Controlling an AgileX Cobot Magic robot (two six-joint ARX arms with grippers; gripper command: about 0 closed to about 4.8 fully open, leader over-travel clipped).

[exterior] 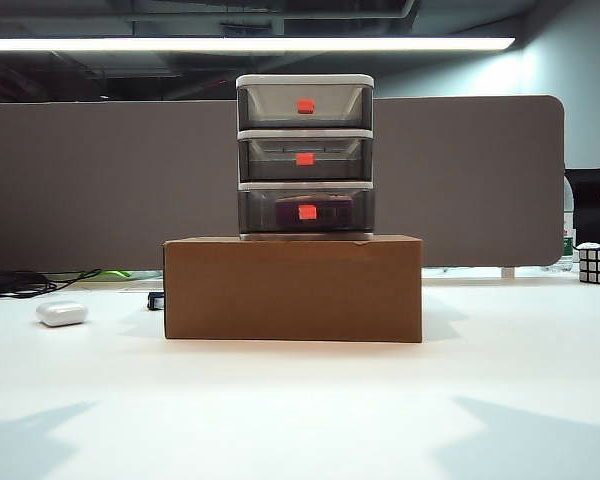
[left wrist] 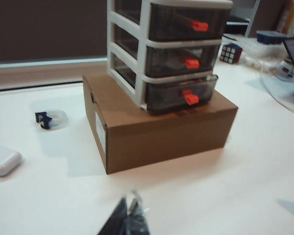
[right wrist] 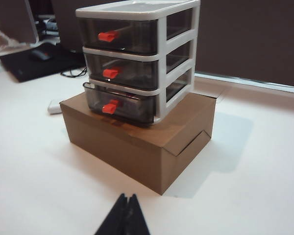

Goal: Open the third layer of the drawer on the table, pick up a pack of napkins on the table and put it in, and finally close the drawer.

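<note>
Napkins point(exterior: 313, 210) lie flat inside third layer point(exterior: 306, 210), long axis across the drawer point(exterior: 305, 155). Left fingers point(left wrist: 130, 220) and right fingers point(right wrist: 126, 215) pinched together, holding nothing, above desk point(exterior: 300, 410).

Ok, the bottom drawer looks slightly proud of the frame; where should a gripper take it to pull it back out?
Grip the bottom drawer's small red handle, coming straight at the front. It is the only part projecting from the smooth face. Both the left gripper and right gripper are shut, back from it.

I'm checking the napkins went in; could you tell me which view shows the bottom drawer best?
The exterior view: the third layer faces it squarely, a purple pack showing through. Both wrist views see it obliquely and slightly protruding, contents unclear.
</note>
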